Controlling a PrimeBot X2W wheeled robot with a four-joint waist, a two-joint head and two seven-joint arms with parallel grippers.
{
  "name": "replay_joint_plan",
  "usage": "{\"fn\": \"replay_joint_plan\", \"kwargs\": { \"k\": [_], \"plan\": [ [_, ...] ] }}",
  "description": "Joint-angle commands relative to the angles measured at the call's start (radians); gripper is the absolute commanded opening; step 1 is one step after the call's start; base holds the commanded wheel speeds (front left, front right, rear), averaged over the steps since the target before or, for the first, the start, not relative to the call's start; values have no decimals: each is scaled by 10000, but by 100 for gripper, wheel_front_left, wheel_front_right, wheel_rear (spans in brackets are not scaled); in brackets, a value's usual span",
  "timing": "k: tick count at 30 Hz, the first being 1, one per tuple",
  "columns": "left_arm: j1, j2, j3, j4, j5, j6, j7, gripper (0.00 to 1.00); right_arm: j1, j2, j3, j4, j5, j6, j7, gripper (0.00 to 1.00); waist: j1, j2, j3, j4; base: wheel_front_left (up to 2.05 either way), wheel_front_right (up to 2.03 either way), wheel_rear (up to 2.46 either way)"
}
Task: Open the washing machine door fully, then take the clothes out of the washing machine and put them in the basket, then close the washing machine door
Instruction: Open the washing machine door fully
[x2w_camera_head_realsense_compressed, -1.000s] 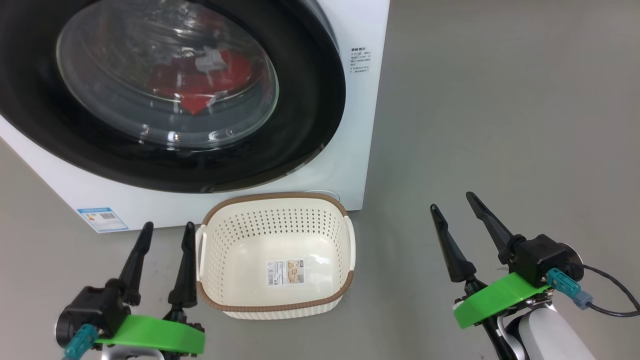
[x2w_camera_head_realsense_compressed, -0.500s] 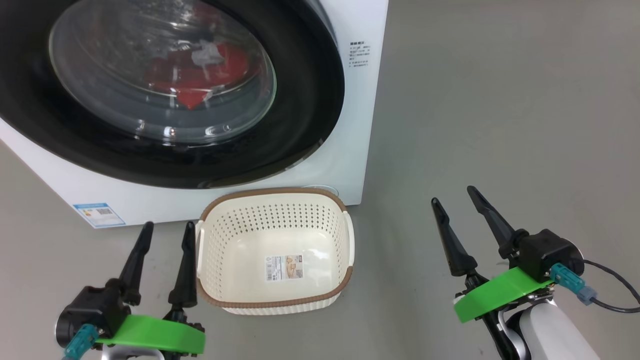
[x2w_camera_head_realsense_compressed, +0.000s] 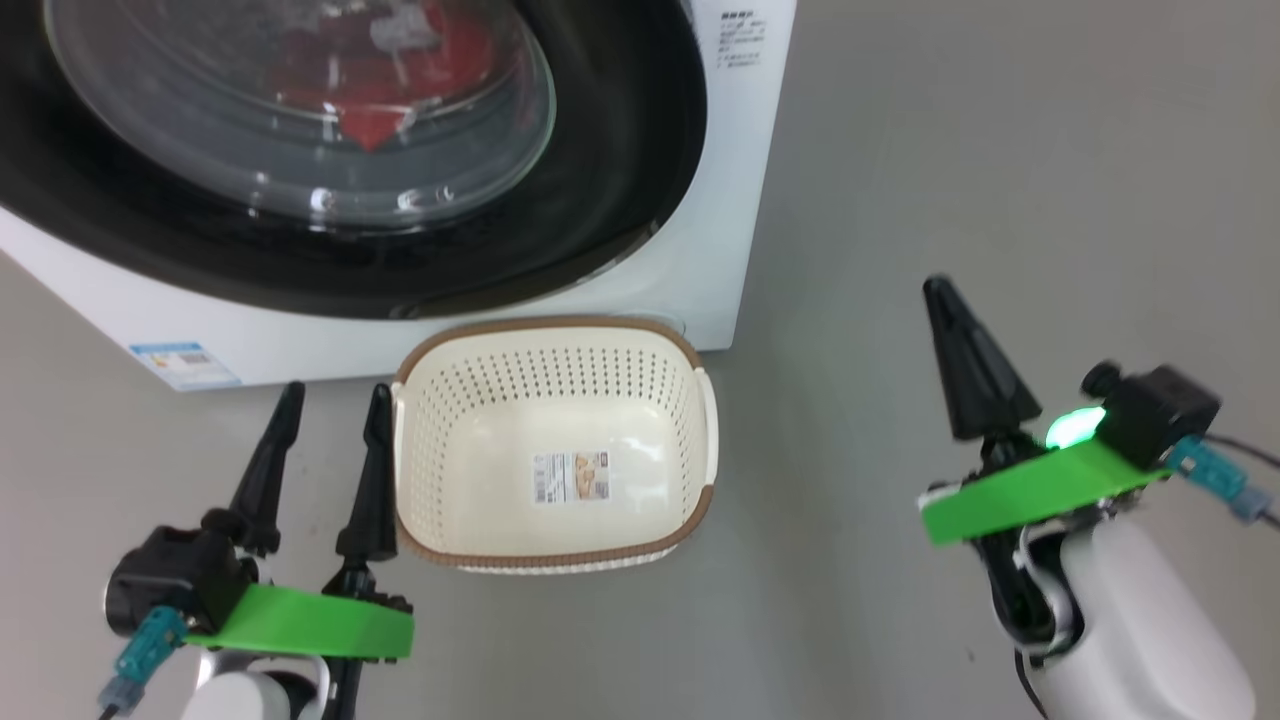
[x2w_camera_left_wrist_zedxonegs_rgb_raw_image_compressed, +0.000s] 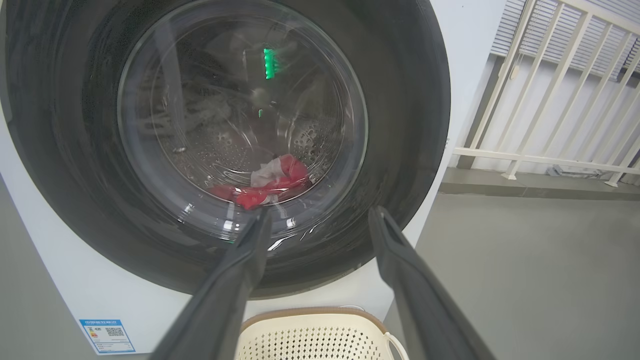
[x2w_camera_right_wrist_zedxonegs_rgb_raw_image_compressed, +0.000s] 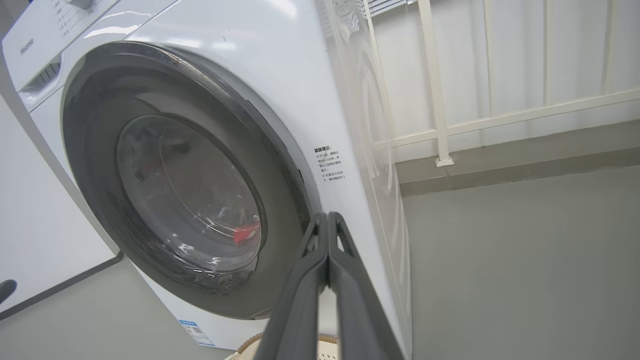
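On floor (x2w_camera_head_realsense_compressed: 1000, 150): 1 basket (x2w_camera_head_realsense_compressed: 550, 372), 1 washer (x2w_camera_head_realsense_compressed: 722, 250); L pincer (x2w_camera_head_realsense_compressed: 336, 390) spread, R pincer (x2w_camera_head_realsense_compressed: 938, 292) pinched.

Light's bright and even, pretty diffuse, so the floor (x2w_camera_head_realsense_compressed: 900, 150) only gets a soft faint shadow by the basket (x2w_camera_head_realsense_compressed: 545, 322) just right of the left tool (x2w_camera_head_realsense_compressed: 330, 395). The washing machine door (x2w_camera_head_realsense_compressed: 330, 180) glass ahead of it throws small white glints, plus a green streak in the left wrist view. The green lamp behind the right tool (x2w_camera_head_realsense_compressed: 938, 290) is blown out, and that tool looks a bit smeared. Wrist views bend the railing (x2w_camera_left_wrist_zedxonegs_rgb_raw_image_compressed: 550, 100) at the edges, and the fingers (x2w_camera_left_wrist_zedxonegs_rgb_raw_image_compressed: 222, 300) go soft near the lens.
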Motion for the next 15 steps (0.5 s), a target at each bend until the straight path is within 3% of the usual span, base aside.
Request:
{"fn": "replay_joint_plan", "kwargs": {
  "k": [1,8,15],
  "plan": [
    [-397,181,240,-372,-77,-56,-120,100,-564,-34,209,-191,610,4,-65,0,-1,0,409,188,0,0,0],
    [-671,181,101,-594,-184,-56,-120,100,-1677,-367,452,299,2537,4,-65,0,-1,0,947,392,0,0,0],
    [-939,181,6,-865,-147,-55,-120,100,-3202,-1114,1372,964,4788,4,-65,0,-1,0,1613,598,0,0,0]
  ]
}}
